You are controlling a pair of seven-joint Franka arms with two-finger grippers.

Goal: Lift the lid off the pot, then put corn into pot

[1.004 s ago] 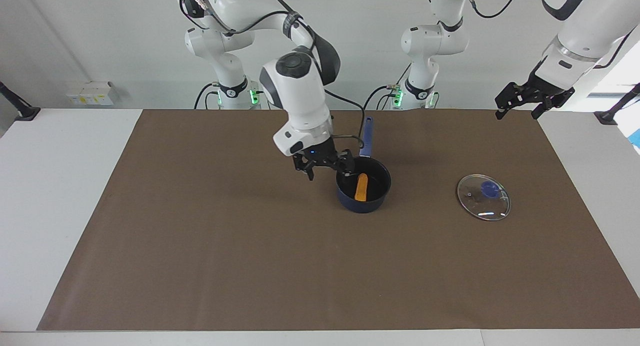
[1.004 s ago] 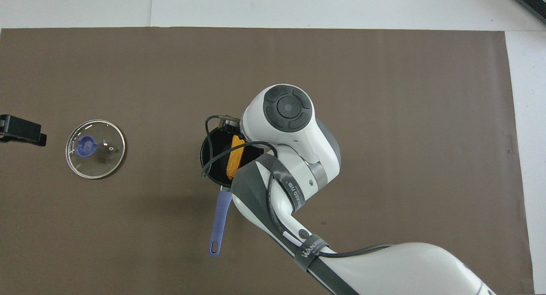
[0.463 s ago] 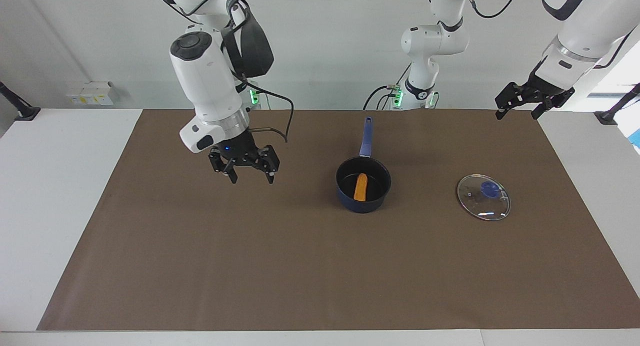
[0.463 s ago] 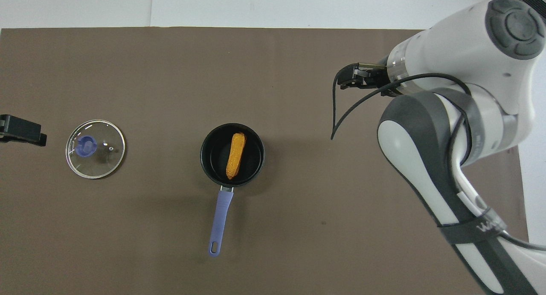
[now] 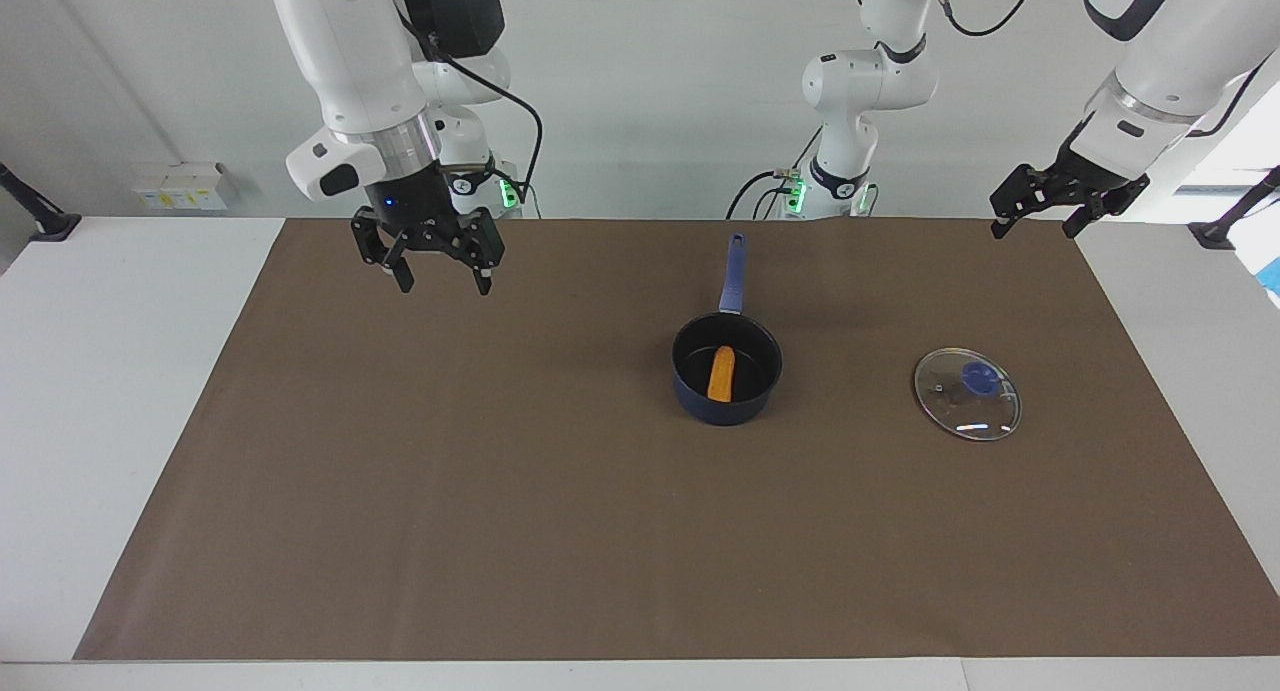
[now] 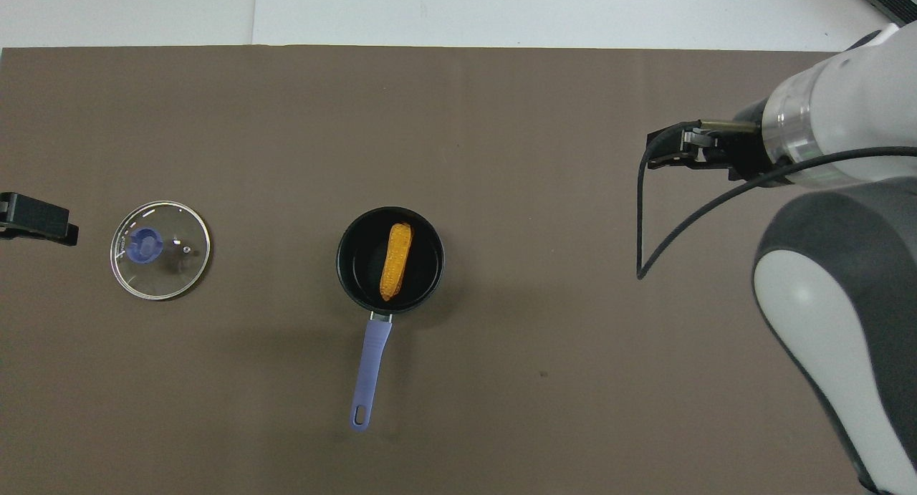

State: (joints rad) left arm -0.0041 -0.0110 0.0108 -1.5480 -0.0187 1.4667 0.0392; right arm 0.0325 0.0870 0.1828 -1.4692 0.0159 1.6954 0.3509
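Observation:
The dark blue pot stands in the middle of the mat, its long handle pointing toward the robots. The orange-yellow corn lies inside it. The glass lid with its blue knob lies flat on the mat, beside the pot toward the left arm's end. My right gripper hangs open and empty, raised over the mat toward the right arm's end, well apart from the pot. My left gripper waits open and empty, raised over the mat's edge at the left arm's end.
A brown mat covers most of the white table. A small white box sits by the wall at the right arm's end. Black clamp mounts stand at the table's corners nearest the robots.
My right gripper has drawn away from the pot, rising and swinging toward the right arm's end. The corn stays in the pot. The left arm and the lid have not moved.

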